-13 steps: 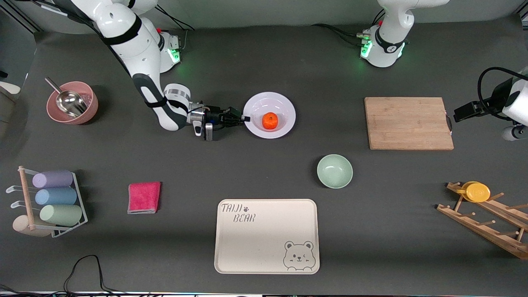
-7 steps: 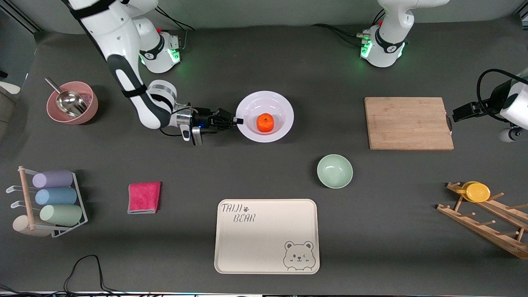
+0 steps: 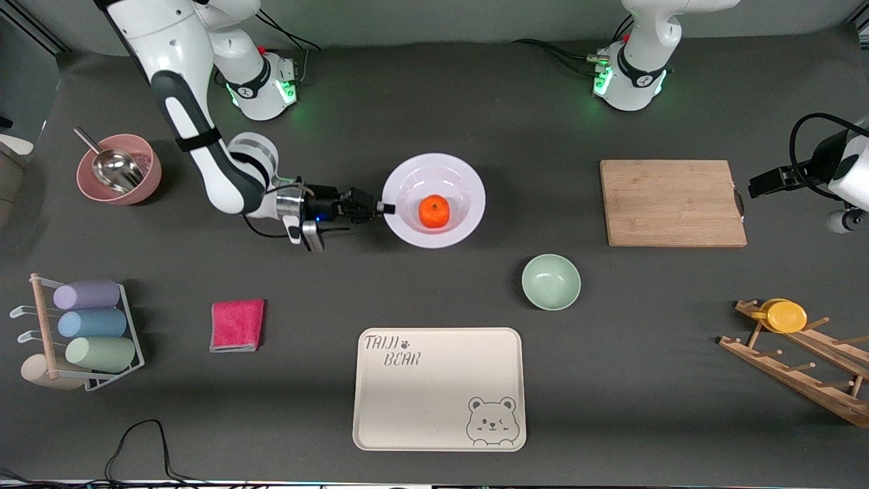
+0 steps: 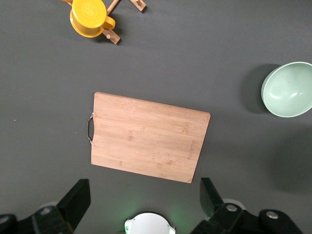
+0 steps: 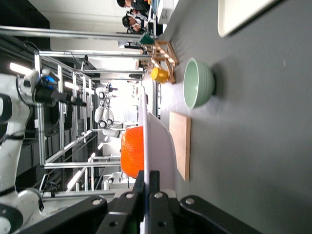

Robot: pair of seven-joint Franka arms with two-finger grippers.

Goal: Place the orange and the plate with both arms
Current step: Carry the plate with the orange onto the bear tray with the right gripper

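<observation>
Glossy white, the plate looks stiff, slick and breakable; it is pinched at its rim by the right gripper, lifted above mid-worktop toward the base edge. The loose orange in its well could roll if tilted, so the plate should stay level. The left gripper waits spread wide over the wooden cutting board. The green bowl and bear tray lie toward the camera edge.
</observation>
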